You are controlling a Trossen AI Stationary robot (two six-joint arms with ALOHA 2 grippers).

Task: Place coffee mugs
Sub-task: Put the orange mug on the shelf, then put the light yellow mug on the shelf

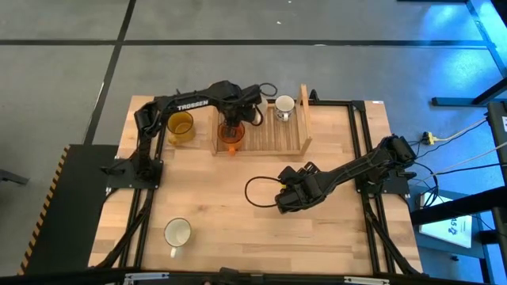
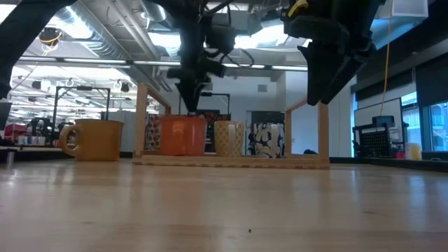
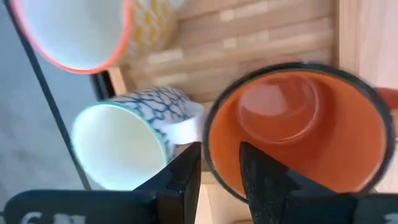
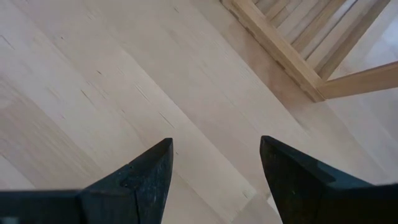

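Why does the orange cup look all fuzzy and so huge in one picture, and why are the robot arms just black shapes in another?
In the left wrist view the orange mug sits right against the lens, so it looks huge and blurs. In the low view bright ceiling lights shine from behind, leaving the left gripper a dark silhouette.

High view: overhead, straight down, whole table (image 1: 238, 214) in frame. Low view: tabletop height, level, facing the slatted tray (image 2: 231, 160) and room beyond. Left wrist view: very close above the orange mug (image 3: 298, 134), shared with high and low. Right wrist view: close over bare tabletop, tray corner at edge.
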